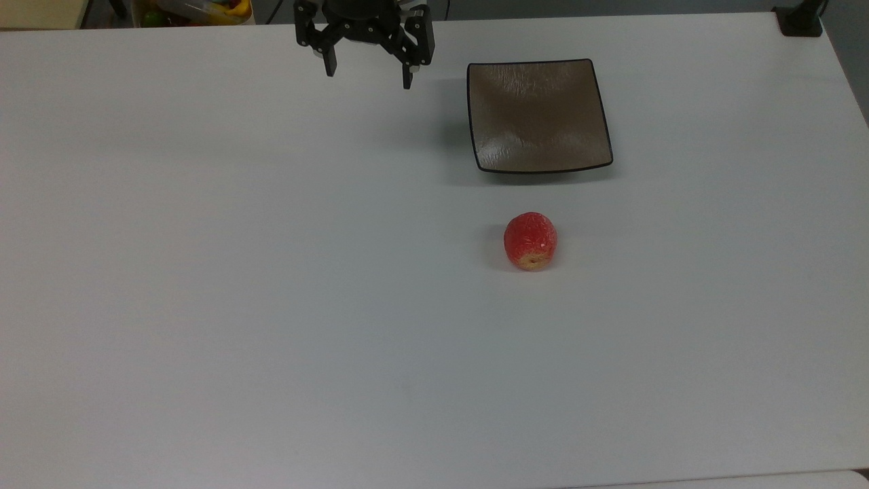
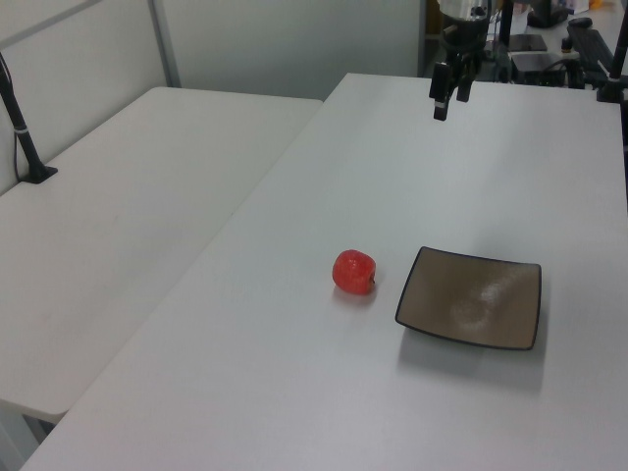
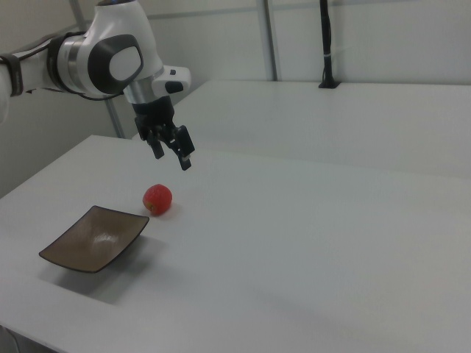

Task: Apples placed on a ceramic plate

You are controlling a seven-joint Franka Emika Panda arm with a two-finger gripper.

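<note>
Top view: my end effector [image 1: 368,71] hangs above the far edge of the white worktop [image 1: 271,305], fingers spread apart and grasping nothing. The two black fingers point downward with a clear gap between them.

The apple [image 1: 530,240] rests on the worktop, red with a yellowish patch facing the near edge in the top view. It sits apart from the ceramic plate [image 1: 489,129], not touching it, just nearer the camera. The plate is square, brown-grey and glossy, with a thin dark rim and upturned edges. Nothing lies in it.

Left view: the apple [image 2: 353,272] lies just beside the plate [image 2: 422,294], on the left view's left of it. My end effector [image 2: 449,93] is well apart from both, raised over the far part of the worktop.

Right view: my end effector [image 3: 171,151] is suspended above the worktop, higher than the apple [image 3: 157,198]. The plate [image 3: 62,254] sits on the right view's lower left, near the apple. A second white table [image 3: 353,118] stands behind.
</note>
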